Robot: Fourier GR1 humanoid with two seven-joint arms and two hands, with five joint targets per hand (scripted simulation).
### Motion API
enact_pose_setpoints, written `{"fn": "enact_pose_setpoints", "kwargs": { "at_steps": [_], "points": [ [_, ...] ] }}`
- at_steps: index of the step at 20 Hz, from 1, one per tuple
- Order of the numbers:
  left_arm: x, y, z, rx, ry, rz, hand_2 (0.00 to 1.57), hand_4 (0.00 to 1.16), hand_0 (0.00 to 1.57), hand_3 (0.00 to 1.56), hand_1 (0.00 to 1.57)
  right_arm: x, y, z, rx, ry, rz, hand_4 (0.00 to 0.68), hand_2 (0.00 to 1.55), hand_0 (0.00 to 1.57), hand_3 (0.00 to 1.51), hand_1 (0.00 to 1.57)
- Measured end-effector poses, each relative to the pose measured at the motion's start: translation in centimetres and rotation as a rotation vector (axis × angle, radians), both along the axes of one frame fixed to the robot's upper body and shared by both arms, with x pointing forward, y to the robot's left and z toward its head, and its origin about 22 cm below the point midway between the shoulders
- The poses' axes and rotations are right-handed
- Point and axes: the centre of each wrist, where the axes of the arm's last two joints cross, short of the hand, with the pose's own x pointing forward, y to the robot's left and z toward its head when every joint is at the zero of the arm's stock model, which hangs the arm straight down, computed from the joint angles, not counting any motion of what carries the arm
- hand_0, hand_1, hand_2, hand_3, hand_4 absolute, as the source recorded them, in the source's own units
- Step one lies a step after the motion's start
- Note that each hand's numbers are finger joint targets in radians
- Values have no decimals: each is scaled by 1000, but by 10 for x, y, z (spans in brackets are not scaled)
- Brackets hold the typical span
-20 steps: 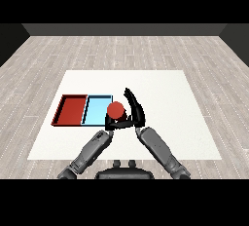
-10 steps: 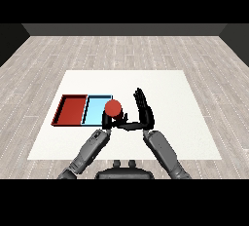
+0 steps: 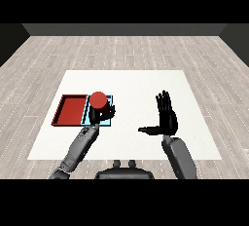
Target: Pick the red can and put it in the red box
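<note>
Reaching in from the lower left, the grey left forearm [image 3: 80, 147] ends in the left hand [image 3: 103, 114], whose fingers are curled round the red can [image 3: 98, 101]. The can stands upright in that grasp, its round red top facing the view, and it sits over the light blue tray [image 3: 110, 98], hiding most of that tray's floor. Whether the can rests on the tray or hangs just above it cannot be told from here.

On the other side, the right forearm [image 3: 179, 157] comes up from the lower right. The right hand [image 3: 167, 120] is held up on edge above the white surface [image 3: 141, 81], well apart from the can, its fingers straight and close together pointing away from the robot, the thumb stuck out sideways toward the middle. It holds nothing.

Just left of the can lies the red tray [image 3: 71, 110], touching the light blue tray along their shared wall. Its floor shows bare red. Nothing stands between the can and the red tray except that shared wall.

Beyond the surface's far edge, pale wooden floor [image 3: 126, 49] stretches back to a dark wall.
</note>
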Motion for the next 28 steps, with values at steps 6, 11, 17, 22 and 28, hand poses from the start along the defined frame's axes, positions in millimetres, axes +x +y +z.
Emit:
{"fn": "enact_pose_setpoints", "kwargs": {
  "at_steps": [6,11,17,22,28],
  "points": [
    [15,57,18,92,19,116,1571,1109,1571,1486,1571,-17,-39,-18,-7,48,-70,0,0,0,0,0],
    [22,120,23,238,100,219,1540,1112,1571,1471,1571,-21,-56,-32,-3,82,-102,0,0,0,0,0],
    [29,186,-1,389,328,346,1549,1051,1571,1473,1571,-15,-60,-44,-4,109,-126,0,0,0,0,0],
    [32,222,-27,493,554,442,1150,922,1232,1068,1232,-8,-60,-50,-4,116,-128,0,0,0,0,0],
    [25,247,-54,581,793,490,914,724,963,0,963,2,-59,-59,-16,119,-135,0,0,0,0,0]
  ]
}}
